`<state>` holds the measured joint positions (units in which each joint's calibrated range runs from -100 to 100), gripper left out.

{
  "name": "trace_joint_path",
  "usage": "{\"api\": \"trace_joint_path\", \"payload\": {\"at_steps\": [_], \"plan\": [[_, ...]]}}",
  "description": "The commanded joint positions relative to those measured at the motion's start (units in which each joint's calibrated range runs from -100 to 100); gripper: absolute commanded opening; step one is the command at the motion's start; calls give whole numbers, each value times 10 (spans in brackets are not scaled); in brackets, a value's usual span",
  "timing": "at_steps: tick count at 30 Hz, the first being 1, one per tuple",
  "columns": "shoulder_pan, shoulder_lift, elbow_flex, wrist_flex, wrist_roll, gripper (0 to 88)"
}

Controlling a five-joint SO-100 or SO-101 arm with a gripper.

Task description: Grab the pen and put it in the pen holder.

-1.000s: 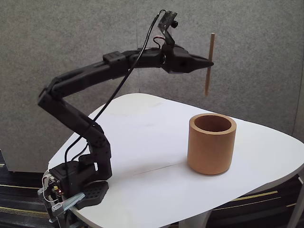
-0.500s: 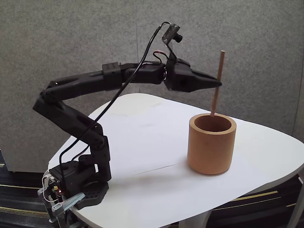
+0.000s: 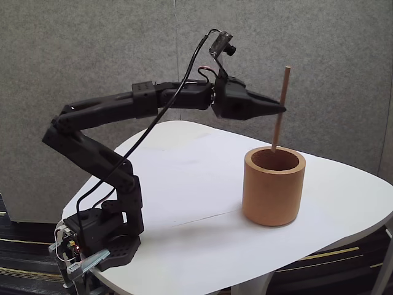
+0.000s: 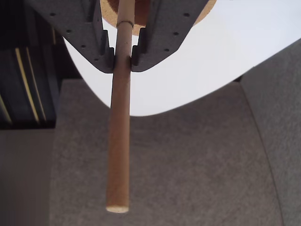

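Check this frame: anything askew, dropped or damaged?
Nothing stands out. The gripper is clamped on the pen, which is near upright with a slight lean, its lower end at the pen holder's mouth. The holder stands upright on the white table. No damage visible.

Fixed view: arm base clamped at tabletop (image 3: pixel 202 203) near-left edge. Arm reaches up and right; hand (image 3: pixel 282 109) above pen holder (image 3: pixel 274 186). Pen holder stands on tabletop right of centre, well apart from base. Pen (image 3: pixel 280 109) near upright, pinched mid-length in hand, lower end at holder mouth, near back rim. Wall behind tabletop.

Wrist view: pen (image 4: pixel 119 136) clamped between hand (image 4: pixel 122 59) fingers, holder rim (image 4: pixel 110 9) at top.
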<state>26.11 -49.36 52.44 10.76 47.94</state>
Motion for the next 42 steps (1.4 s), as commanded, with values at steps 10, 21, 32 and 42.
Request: {"api": "trace_joint_path", "payload": {"at_steps": [10,21,32,42], "plan": [[-28,-8,90,-11,0,4],[-47,82,62,-11,-2,4],[-47,183,-30,-10,-4,4],[-47,187,-33,-10,-4,4]]}}
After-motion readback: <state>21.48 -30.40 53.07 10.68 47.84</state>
